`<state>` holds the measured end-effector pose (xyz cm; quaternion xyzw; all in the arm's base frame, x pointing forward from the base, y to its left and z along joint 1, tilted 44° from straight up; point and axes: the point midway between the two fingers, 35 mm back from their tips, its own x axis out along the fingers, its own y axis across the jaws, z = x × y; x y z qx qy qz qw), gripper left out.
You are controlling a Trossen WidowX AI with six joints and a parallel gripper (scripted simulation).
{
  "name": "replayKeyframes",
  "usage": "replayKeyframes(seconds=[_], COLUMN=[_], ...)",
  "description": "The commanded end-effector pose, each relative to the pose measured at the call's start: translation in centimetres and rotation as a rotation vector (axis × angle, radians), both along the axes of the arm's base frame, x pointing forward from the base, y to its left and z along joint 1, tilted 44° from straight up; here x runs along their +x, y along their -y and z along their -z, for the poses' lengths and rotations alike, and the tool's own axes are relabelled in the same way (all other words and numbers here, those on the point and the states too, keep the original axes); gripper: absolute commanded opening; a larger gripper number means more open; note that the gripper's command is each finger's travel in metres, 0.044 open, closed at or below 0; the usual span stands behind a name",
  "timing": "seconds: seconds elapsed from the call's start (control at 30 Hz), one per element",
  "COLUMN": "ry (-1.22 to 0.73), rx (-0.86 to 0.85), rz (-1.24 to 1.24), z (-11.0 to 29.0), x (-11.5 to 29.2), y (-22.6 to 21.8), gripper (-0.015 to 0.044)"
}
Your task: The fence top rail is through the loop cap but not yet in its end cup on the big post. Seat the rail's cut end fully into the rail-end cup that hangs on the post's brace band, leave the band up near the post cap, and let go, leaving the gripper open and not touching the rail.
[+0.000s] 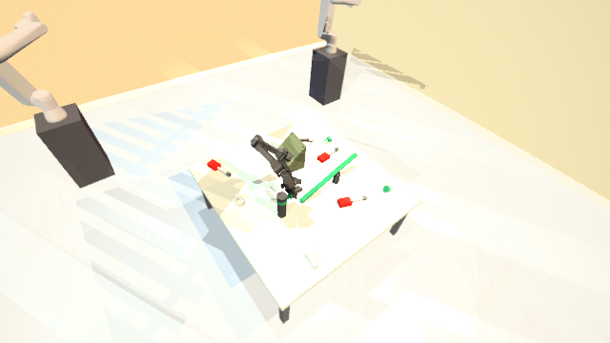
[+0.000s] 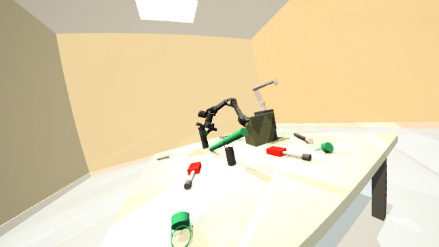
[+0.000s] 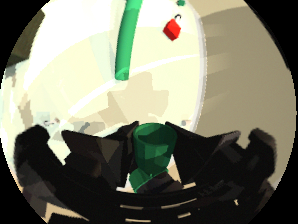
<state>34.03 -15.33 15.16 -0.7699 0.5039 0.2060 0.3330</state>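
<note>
A slim arm [image 2: 229, 104] of dark grey, angular links is seen at the frame's centre, mounted on an olive-green block base [image 2: 262, 130]. Black, faceted gripper [image 3: 154, 156] fingers are shown.

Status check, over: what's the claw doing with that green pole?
Claw shut on green cup at post. Rail end short of cup, unseated. Nothing between them.

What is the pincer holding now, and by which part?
The pincer is shut on the green rail-end cup at the big post, gripping its sides; the rail is free.
</note>
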Motion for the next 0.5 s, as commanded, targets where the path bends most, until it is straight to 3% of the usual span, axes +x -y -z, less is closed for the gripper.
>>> replayKeyframes(seconds=[0.0, 0.47], ry=[-0.021, -0.008], rx=[0.002, 0.000], rz=[-0.022, -0.008], z=[0.04, 0.06], x=[-0.33, -0.15], y=[-0.09, -0.08], gripper=[0.0000, 0.0000])
